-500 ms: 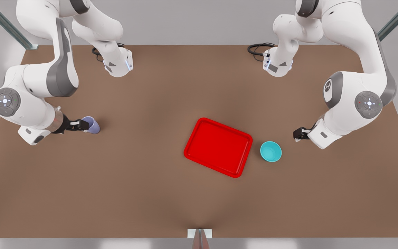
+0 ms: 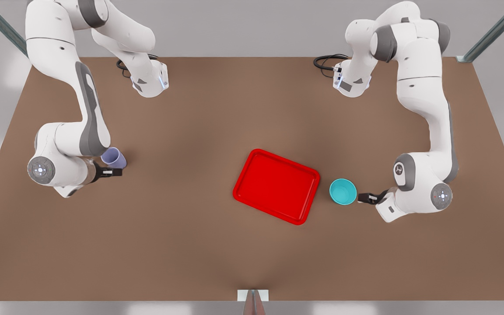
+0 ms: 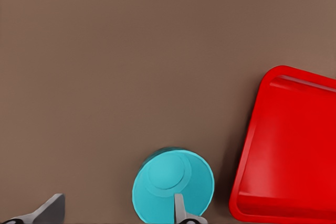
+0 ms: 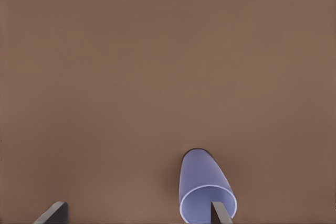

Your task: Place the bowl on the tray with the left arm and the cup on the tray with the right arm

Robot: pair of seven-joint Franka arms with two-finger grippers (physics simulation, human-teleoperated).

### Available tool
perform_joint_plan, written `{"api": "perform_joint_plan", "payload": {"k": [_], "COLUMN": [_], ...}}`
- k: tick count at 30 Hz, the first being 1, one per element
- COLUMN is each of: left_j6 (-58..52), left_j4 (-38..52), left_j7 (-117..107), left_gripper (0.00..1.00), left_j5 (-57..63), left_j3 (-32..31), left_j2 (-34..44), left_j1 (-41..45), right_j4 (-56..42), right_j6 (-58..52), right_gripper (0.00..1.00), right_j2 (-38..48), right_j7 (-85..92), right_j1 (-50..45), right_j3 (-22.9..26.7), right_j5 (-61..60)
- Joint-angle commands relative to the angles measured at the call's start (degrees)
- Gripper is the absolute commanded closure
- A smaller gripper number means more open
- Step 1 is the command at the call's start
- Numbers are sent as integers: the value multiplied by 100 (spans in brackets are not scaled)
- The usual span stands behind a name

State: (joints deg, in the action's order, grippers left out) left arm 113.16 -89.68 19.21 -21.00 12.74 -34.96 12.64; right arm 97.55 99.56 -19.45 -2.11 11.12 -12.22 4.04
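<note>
Beside the tray (image 2: 276, 186), on the front view's right, the left gripper (image 2: 362, 198) stands with its jaws spread wide at the bowl (image 2: 343, 191). In the left wrist view one fingertip (image 3: 179, 206) sits over the bowl's hollow, just inside the rim on the gripper's side, while the other finger (image 3: 48, 210) is well outside the bowl (image 3: 173, 183), apart from it. So the jaws straddle the near wall of the bowl but pinch nothing yet. The bowl rests upright on the table (image 2: 199, 245), just off the tray's short edge, close but not touching as far as I can tell.

Well away from the tray, toward the front view's left, the right gripper (image 2: 111, 171) is at the cup (image 2: 114, 157), also wide open. The right wrist view shows one fingertip (image 4: 220, 213) at the cup's mouth and the other (image 4: 54, 213) far off to the side; the cup (image 4: 203, 190) stands upright with its opening up.

Both arms seem to be at the grasp step. To do it well, each should probably settle lower so a finger goes clearly inside the rim, then close on the wall squarely before lifting. The cup's thin wall could let it tip or slip; the bowl needs only a short carry over the low rim.
</note>
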Motion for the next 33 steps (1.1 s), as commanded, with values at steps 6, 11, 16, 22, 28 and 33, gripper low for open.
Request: {"api": "perform_joint_plan", "payload": {"k": [6,11,16,22,28,33], "left_j6": [769,761,717,585,488,488], "left_j4": [-656,-735,-735,-735,-735,-735], "left_j7": [681,857,1173,1173,1182,1173], "left_gripper": [0,0,0,0,20,47], "left_j5": [-941,-967,-923,-914,-897,-774], "left_j3": [-17,-193,-193,-193,-185,-184], "left_j2": [-143,-275,-327,-486,-503,-538], "left_j1": [1,-78,-78,-7,-16,-16], "right_j4": [-527,-624,-826,-835,-896,-905], "right_j6": [37,196,204,204,204,204], "right_gripper": [0,0,0,0,0,0], "right_j2": [-516,-551,-648,-692,-718,-718], "right_j7": [-18,-18,9,-9,-9,-18], "right_j1": [-13,-4,84,101,101,93], "right_j3": [0,0,9,9,0,9], "right_j5": [9,0,9,-18,-27,-27]}}
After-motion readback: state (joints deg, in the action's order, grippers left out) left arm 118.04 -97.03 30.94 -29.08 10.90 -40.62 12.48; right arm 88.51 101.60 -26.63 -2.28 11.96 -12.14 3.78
